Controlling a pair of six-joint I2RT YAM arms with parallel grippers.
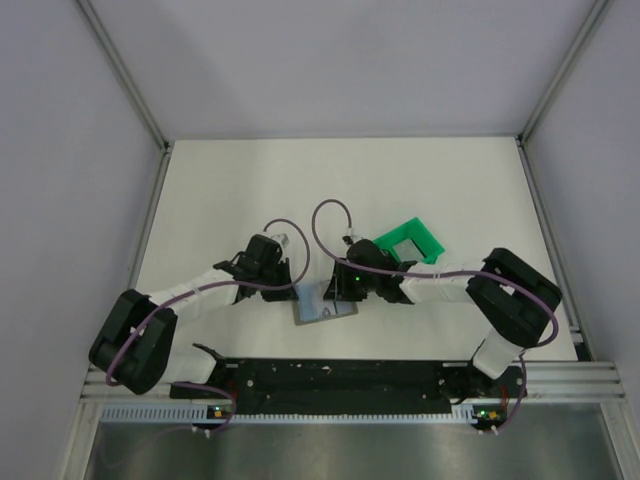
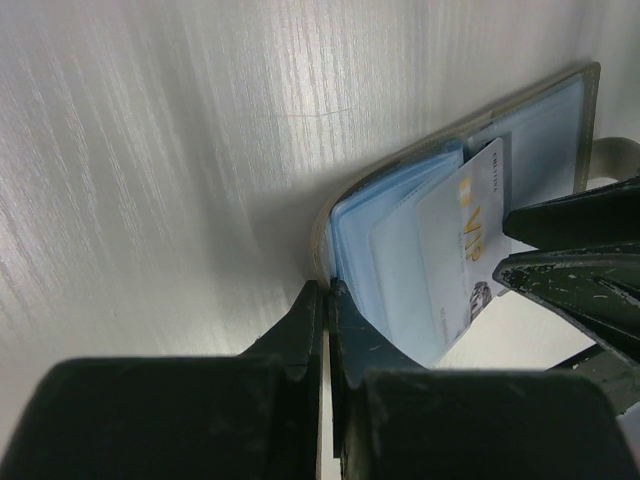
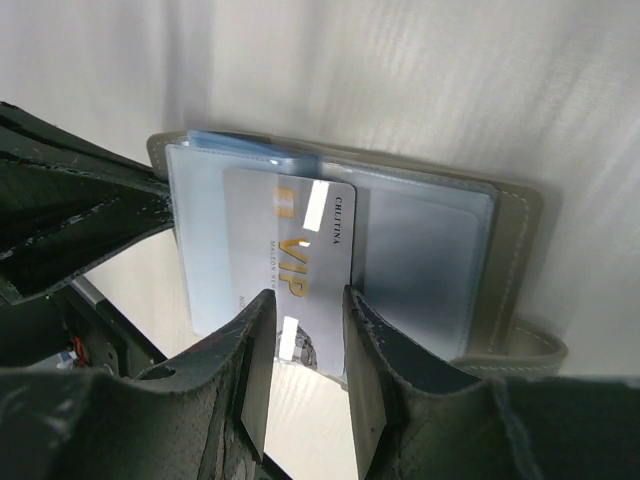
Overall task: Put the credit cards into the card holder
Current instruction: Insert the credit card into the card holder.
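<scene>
The left pincer [image 2: 325,310] is clenched on the edge of the open card holder [image 2: 540,130], which lies on the white surface [image 1: 250,190] between the two arms. A grey card [image 3: 300,250] marked VIP sits partly tucked into one of the holder's clear blue pockets, its free end sticking out. The right pincer [image 3: 307,297] is released, its fingers parted around that free end, and a green frame [image 1: 410,240] lies near it, farther right.

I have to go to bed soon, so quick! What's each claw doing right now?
Left claw: shut, pinching the card holder at its edge.
Right claw: open around the credit card, not pinching it.
</scene>
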